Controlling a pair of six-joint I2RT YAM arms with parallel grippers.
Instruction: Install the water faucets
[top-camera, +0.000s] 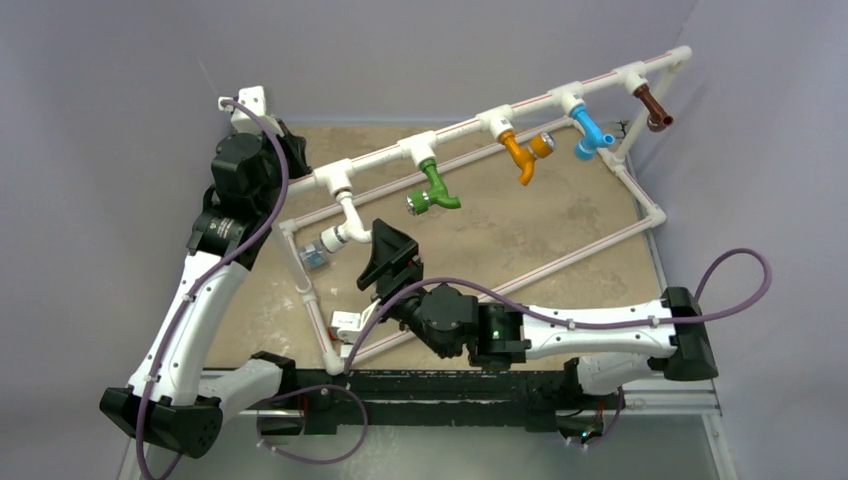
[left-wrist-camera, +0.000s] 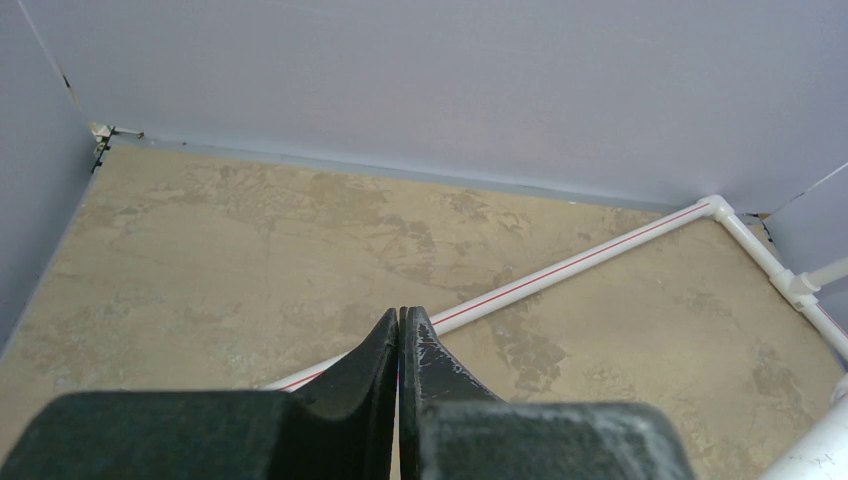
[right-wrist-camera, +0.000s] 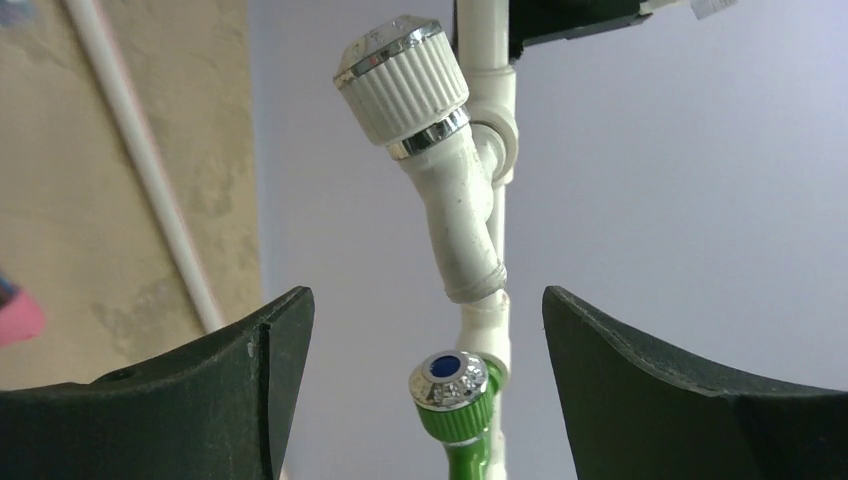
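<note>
Five faucets hang in a row from the top rail of the white pipe frame (top-camera: 600, 245): white (top-camera: 345, 233), green (top-camera: 437, 188), orange (top-camera: 523, 153), blue (top-camera: 592, 135) and brown (top-camera: 653, 106). My right gripper (top-camera: 388, 252) is open and empty, just right of the white faucet. In the right wrist view the white faucet (right-wrist-camera: 455, 215) with its ribbed knob sits ahead of the open gripper (right-wrist-camera: 428, 330), apart from both fingers, and the green faucet's knob (right-wrist-camera: 455, 395) shows lower between them. My left gripper (left-wrist-camera: 400, 335) is shut and empty above the mat, at the back left.
The frame's floor pipes cross the tan mat (top-camera: 520, 225); one with a red stripe (left-wrist-camera: 560, 275) runs ahead of the left gripper. Grey walls enclose the back and sides. A pink object (right-wrist-camera: 15, 315) shows at the left edge of the right wrist view.
</note>
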